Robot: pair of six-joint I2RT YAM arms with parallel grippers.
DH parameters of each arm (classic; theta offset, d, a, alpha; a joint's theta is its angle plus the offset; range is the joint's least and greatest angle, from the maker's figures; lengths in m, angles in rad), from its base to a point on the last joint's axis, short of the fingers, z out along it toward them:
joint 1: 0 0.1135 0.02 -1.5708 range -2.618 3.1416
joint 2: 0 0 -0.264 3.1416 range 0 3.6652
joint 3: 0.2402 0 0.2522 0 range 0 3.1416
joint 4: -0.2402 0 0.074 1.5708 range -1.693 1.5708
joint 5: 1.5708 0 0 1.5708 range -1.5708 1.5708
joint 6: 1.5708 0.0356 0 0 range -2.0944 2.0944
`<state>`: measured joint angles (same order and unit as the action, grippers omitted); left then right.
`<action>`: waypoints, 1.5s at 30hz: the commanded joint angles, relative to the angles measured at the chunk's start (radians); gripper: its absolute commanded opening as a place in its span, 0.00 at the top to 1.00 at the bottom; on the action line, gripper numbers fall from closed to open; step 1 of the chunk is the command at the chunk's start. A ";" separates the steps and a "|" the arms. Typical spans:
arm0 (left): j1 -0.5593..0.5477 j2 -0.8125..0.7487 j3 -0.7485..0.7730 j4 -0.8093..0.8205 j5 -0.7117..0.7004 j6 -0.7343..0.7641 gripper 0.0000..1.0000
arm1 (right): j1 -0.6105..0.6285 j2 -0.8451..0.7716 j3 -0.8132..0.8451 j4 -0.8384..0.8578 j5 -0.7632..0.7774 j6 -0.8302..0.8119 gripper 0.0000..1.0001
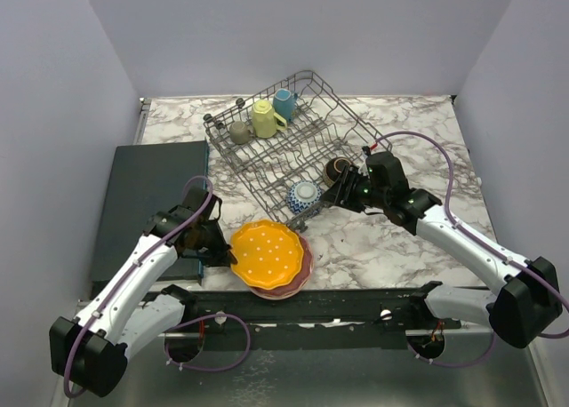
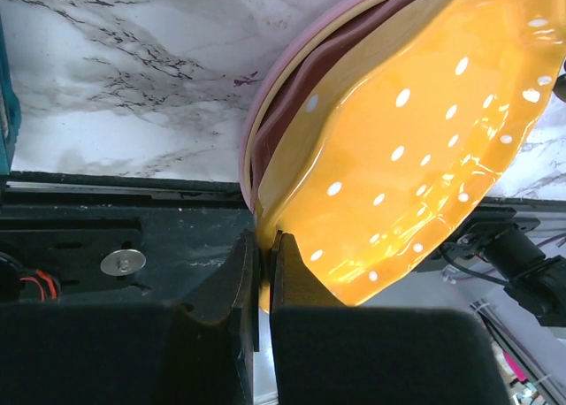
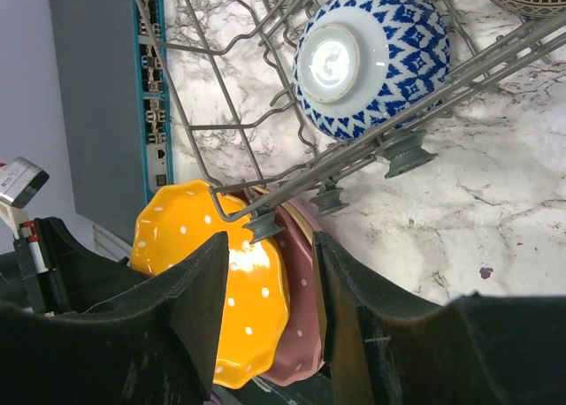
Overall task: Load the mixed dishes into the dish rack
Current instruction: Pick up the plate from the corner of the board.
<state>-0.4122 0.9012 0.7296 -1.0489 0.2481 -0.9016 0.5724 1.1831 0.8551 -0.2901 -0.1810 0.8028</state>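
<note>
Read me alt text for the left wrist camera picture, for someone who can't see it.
The left gripper is shut on the rim of an orange plate with white dots and a wavy edge. Under it lie other plates, stacked on a marble table.

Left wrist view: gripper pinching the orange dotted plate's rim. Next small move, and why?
Probably lift the orange scalloped white-dotted plate straight up a little: the left gripper is shut on its rim, and it leans on the pink plates beneath.
</note>
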 commanded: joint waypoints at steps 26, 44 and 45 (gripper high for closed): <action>0.010 -0.074 0.251 -0.059 0.036 0.125 1.00 | -0.001 -0.162 -0.094 -0.029 -0.177 -0.031 0.45; 0.010 -0.110 0.218 0.110 0.091 0.086 1.00 | -0.001 -0.204 -0.142 0.063 -0.321 -0.009 0.23; 0.010 -0.110 0.211 0.126 0.102 0.083 1.00 | -0.001 -0.204 -0.144 0.072 -0.326 -0.008 0.21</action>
<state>-0.4061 0.8261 0.9409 -1.0973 0.2279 -0.7773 0.5724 0.9924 0.7315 -0.2726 -0.4503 0.7952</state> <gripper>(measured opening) 0.050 0.757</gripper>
